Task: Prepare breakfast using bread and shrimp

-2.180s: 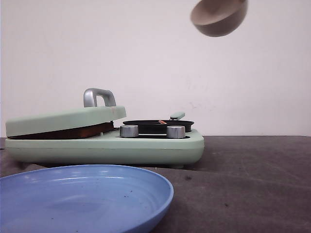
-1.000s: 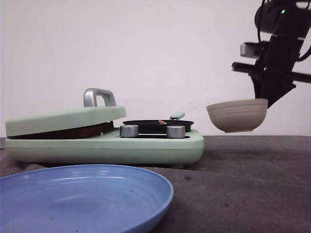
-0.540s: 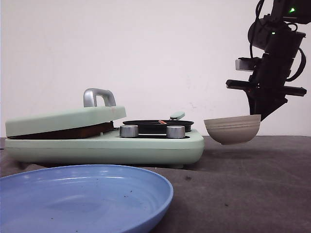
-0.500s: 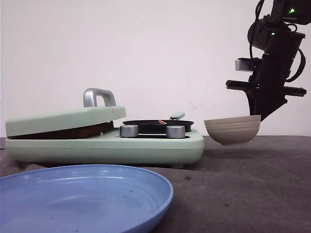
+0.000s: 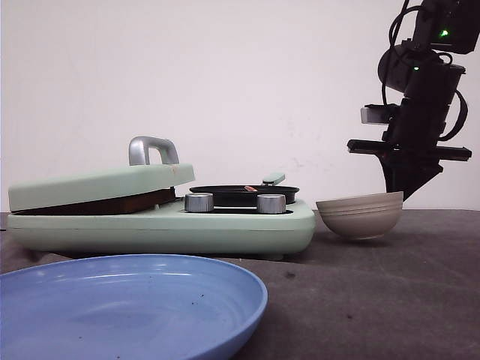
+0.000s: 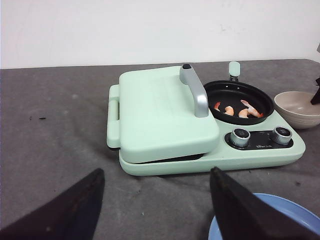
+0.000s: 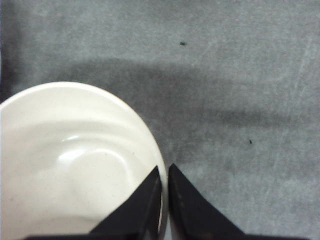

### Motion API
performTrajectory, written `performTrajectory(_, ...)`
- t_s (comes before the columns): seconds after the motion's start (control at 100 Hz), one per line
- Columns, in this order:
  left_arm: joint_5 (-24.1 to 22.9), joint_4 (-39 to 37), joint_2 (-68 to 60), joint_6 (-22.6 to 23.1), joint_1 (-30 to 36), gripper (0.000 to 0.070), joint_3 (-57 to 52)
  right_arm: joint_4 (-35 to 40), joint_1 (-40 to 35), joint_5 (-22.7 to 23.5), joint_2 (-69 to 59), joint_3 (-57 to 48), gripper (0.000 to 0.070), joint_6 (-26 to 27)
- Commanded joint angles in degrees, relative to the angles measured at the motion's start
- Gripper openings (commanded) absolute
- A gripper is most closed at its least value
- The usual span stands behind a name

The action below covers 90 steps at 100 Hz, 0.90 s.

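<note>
The small pinkish-red shrimp (image 6: pixel 239 109) lie in the round black pan (image 6: pixel 239 100) of the mint-green breakfast cooker (image 6: pixel 200 131), well apart from the right pincer (image 7: pixel 164 176), which pinches the rim of the emptied beige ribbed bowl (image 5: pixel 359 214), tilted low at the dark grey counter (image 5: pixel 390 292), probably to park it. Only the left wrist view shows the shrimp fully, the front view just a bit above the pan's rim; the left pincer (image 6: pixel 155 200) gapes open, grasping nothing, with no bread visible anywhere.

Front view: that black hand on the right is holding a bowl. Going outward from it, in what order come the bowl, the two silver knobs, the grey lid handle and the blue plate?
From the right hand:
1. Bowl, pinched at its rim.
2. Right-side knob on the green cooker.
3. Left-side knob, beside it.
4. Lid handle, farther left, and blue plate, low and left: too close to call.
</note>
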<state>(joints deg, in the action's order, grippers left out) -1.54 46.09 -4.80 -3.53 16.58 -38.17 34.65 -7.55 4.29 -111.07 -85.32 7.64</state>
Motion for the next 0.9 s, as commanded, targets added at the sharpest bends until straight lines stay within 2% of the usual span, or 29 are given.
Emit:
performTrajectory(0.0,-0.22,-0.63,0.15,0.92,0.15,0.0348,-0.22,0.46,-0.24,0.00,-1.86,-0.81,0.0003,-0.59)
performTrajectory(0.09,-0.22,-0.61,0.15,0.92,0.15,0.0348,-0.22,1.09,-0.26,0.24,-2.58,-0.81,0.0006,-0.57)
performTrajectory(0.13,-0.22,-0.59,0.15,0.90,0.15,0.0348,-0.22,1.40,-0.26,0.22,-2.75,-0.81,0.0033,-0.57)
performTrajectory(0.18,-0.22,-0.59,0.15,0.90,0.15,0.0348,-0.22,1.53,-0.24,0.20,-2.78,-0.81,0.0156,-0.59)
performTrajectory(0.24,-0.22,-0.59,0.15,0.92,0.15,0.0348,-0.22,1.25,-0.26,0.22,-2.78,-0.81,0.0384,-0.59)
performTrajectory(0.28,-0.22,-0.59,0.15,0.90,0.15,0.0348,-0.22,1.09,-0.24,0.22,-2.78,-0.81,0.0480,-0.59)
performTrajectory(0.31,-0.22,-0.59,0.15,0.92,0.15,0.0348,-0.22,1.07,-0.24,0.22,-2.78,-0.81,0.0509,-0.63)
performTrajectory(0.55,-0.24,-0.61,0.15,0.92,0.15,0.0348,-0.22,0.31,-0.17,2.62,-0.76,-0.85,0.0514,-2.25)
performTrajectory(0.89,-0.20,-1.40,0.15,-0.46,0.15,0.0350,-0.22,-2.67,-0.17,8.07,10.03,-0.85,0.0513,-2.03)
